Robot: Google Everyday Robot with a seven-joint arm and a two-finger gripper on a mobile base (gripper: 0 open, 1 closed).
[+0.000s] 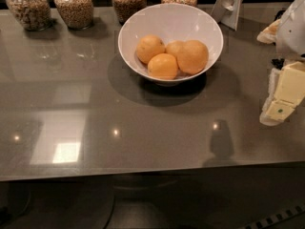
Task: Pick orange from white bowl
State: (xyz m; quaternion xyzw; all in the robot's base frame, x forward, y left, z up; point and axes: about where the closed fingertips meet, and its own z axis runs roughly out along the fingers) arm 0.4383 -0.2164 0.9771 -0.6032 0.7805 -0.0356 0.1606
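Observation:
The white bowl (143,23) stands on the grey counter, back centre. It holds four round orange fruits. The orange (193,57), the largest and deepest in colour, lies at the bowl's right side. Three smaller, brighter fruits lie left of it and behind it (150,48) (163,66) (174,47). My gripper (281,97) hangs at the right edge of the view, well right of the bowl and lower in the picture, above the counter. It is apart from the bowl and holds nothing that I can see.
Several glass jars of grains (74,6) line the counter's back edge. A white stand (229,5) leans behind the bowl at right. The counter's front edge (143,171) runs across the lower part of the view.

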